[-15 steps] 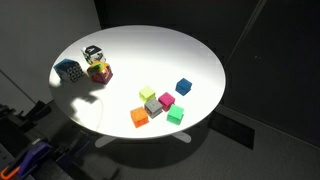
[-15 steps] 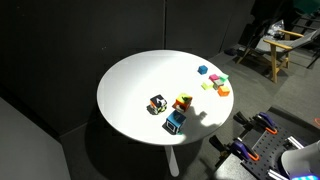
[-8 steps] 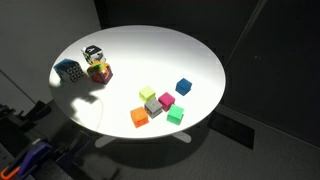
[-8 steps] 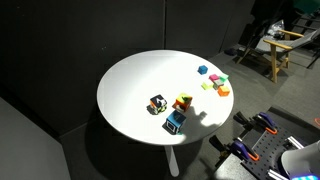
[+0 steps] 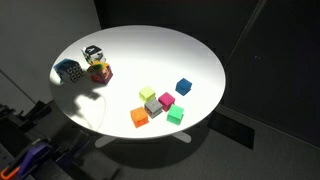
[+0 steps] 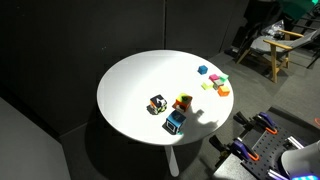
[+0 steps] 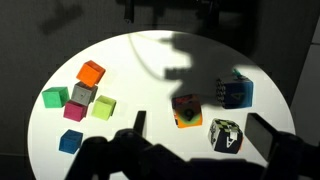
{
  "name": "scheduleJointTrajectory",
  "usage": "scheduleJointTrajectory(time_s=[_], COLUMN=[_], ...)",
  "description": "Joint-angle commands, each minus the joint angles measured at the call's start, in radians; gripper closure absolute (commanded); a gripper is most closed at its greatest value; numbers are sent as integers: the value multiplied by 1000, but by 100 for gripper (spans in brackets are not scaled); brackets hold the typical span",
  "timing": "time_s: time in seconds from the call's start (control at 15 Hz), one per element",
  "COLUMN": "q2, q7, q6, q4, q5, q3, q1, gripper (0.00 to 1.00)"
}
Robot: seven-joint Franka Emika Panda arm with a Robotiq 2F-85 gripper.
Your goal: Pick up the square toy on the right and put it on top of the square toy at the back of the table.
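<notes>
Wrist view: on the table (image 7: pixel 150 60), a trio of cubes (image 7: pixel 186 110) lies just ahead of the claw (image 7: pixel 200 140), within the span of its fingers. The near cube (image 7: pixel 226 135) sits toward the right finger and the far cube (image 7: pixel 237 91) behind it. Well apart, ahead and to the claw's left, is a cluster of five cubes (image 7: pixel 83 93), with a single cube (image 7: pixel 69 141) nearer the claw than the cluster.
</notes>
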Motion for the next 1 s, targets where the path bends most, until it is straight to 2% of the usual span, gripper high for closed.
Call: scheduleJointTrajectory(time_s=[0.0,0.47,0.93], q2=[70,249,437], q7=[4,-61,-230], q6=[68,230,273], q4=[25,64,162], q5=[0,19,54], q3=[4,-18,-29], q1=[18,40,50], gripper=[0,0,0])
